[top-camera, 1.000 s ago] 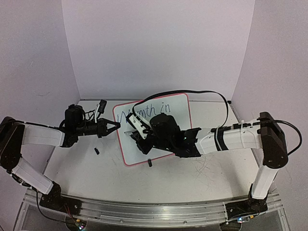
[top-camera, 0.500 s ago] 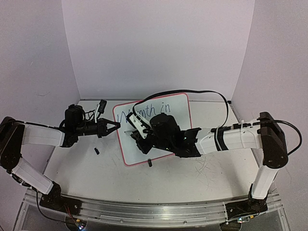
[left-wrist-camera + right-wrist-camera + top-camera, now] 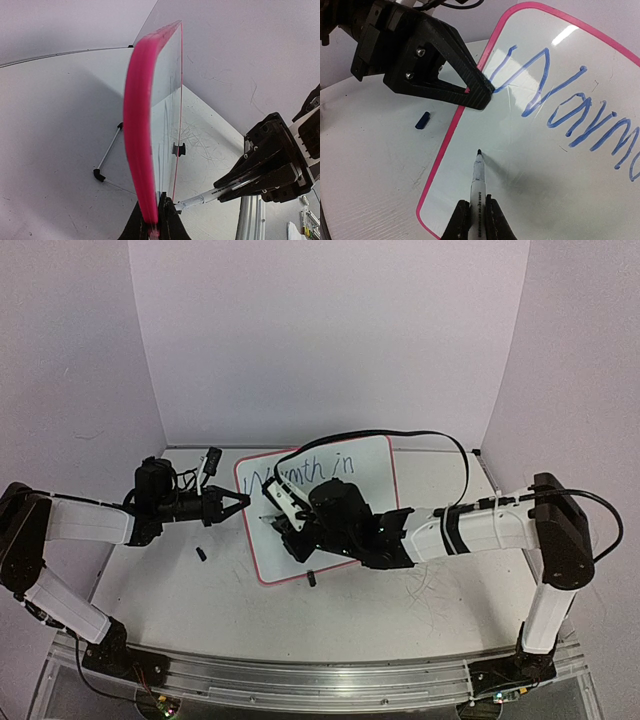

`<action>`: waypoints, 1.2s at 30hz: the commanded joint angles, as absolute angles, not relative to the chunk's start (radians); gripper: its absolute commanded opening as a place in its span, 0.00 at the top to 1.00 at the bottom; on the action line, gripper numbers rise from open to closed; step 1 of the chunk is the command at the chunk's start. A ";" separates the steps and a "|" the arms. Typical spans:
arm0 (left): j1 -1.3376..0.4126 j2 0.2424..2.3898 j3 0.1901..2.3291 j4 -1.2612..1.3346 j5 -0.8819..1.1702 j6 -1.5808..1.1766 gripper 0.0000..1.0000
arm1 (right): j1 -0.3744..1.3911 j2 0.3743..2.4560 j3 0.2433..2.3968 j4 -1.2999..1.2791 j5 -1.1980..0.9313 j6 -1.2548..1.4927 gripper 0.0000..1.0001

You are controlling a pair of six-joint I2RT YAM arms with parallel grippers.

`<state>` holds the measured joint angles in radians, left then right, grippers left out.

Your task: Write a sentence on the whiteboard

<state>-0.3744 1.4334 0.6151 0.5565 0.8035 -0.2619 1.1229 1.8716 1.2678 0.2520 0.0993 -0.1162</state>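
The whiteboard (image 3: 372, 468), glossy white with a pink frame (image 3: 139, 125), stands tilted on its wire stand. My left gripper (image 3: 240, 502) is shut on the frame's left edge (image 3: 451, 132), its jaws pinching the rim in the left wrist view. The sentence (image 3: 318, 468) is blue script along the top, beginning with a large W (image 3: 536, 82). My right gripper (image 3: 477, 212) is shut on a marker (image 3: 478, 175). The marker's tip points at bare board below the W, close to the left edge. I cannot tell whether the tip touches the surface.
A dark blue marker cap (image 3: 201, 553) lies on the tabletop left of the board. The stand's black foot (image 3: 312, 578) sits at the board's near edge, and a wire leg (image 3: 107, 155) runs behind. Grey scribbles (image 3: 432, 592) mark the table. The back wall is close.
My right arm with the marker has shifted slightly left over the board. The left gripper and the board have not moved.
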 commanded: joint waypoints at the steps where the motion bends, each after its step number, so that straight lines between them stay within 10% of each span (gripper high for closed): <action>1: -0.377 1.425 0.632 0.520 0.719 -0.187 1.00 | 1.130 1.886 1.303 0.274 0.133 -0.097 1.00; 36: -0.378 1.417 0.629 0.518 0.716 -0.186 1.00 | 1.136 1.839 1.206 0.242 0.172 -0.042 1.00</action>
